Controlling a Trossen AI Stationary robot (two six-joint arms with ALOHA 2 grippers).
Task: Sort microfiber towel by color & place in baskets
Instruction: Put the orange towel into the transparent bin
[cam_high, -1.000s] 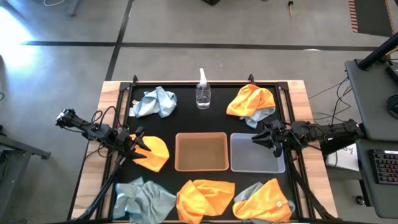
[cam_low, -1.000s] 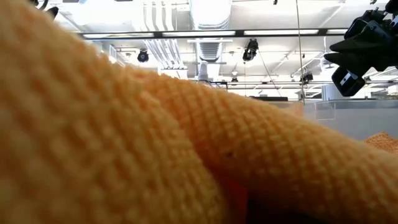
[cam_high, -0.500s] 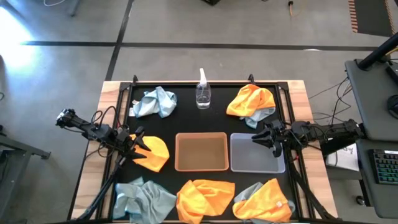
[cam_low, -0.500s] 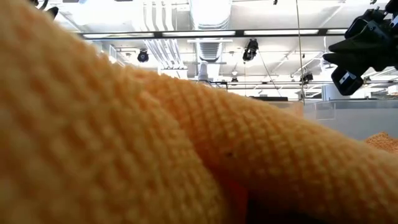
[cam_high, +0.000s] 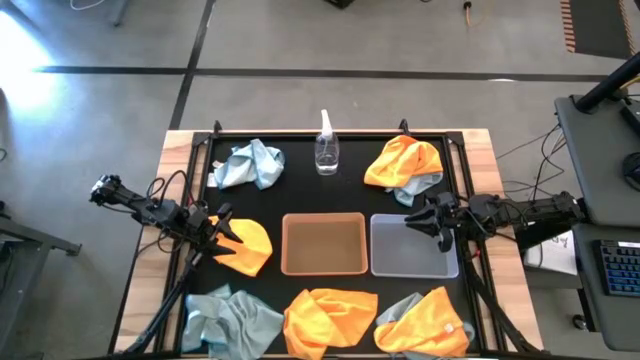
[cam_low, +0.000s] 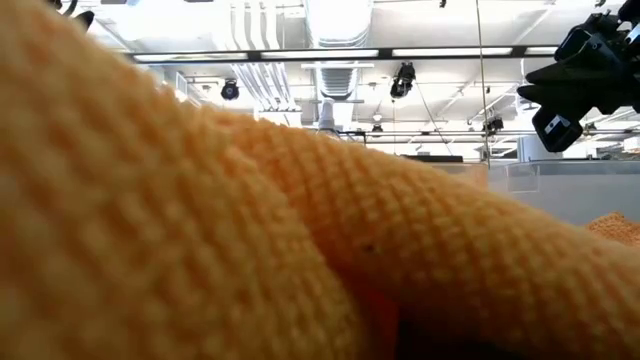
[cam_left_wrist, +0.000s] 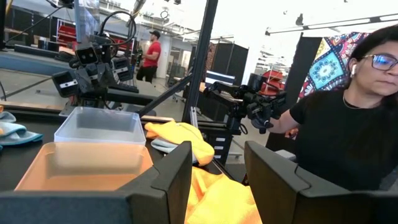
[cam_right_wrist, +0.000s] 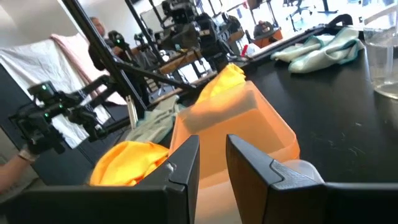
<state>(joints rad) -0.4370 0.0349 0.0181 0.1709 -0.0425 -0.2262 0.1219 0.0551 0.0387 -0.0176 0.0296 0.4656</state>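
Orange and pale blue-grey microfiber towels lie crumpled on the black table: an orange one (cam_high: 248, 246) at the left, a blue one (cam_high: 249, 163) at the far left, an orange-on-blue heap (cam_high: 404, 165) at the far right, and three more along the near edge. The tan basket (cam_high: 323, 243) and the grey basket (cam_high: 413, 247) stand side by side in the middle. My left gripper (cam_high: 230, 235) hovers open and level beside the left orange towel. My right gripper (cam_high: 411, 223) hovers open above the grey basket's far right part, with nothing between its fingers (cam_right_wrist: 186, 163).
A clear spray bottle (cam_high: 326, 150) stands at the far middle. The near orange towel (cam_low: 250, 250) fills most of the low view. A person (cam_left_wrist: 348, 130) sits beyond the table's near side. Bare black table lies between the baskets and the far towels.
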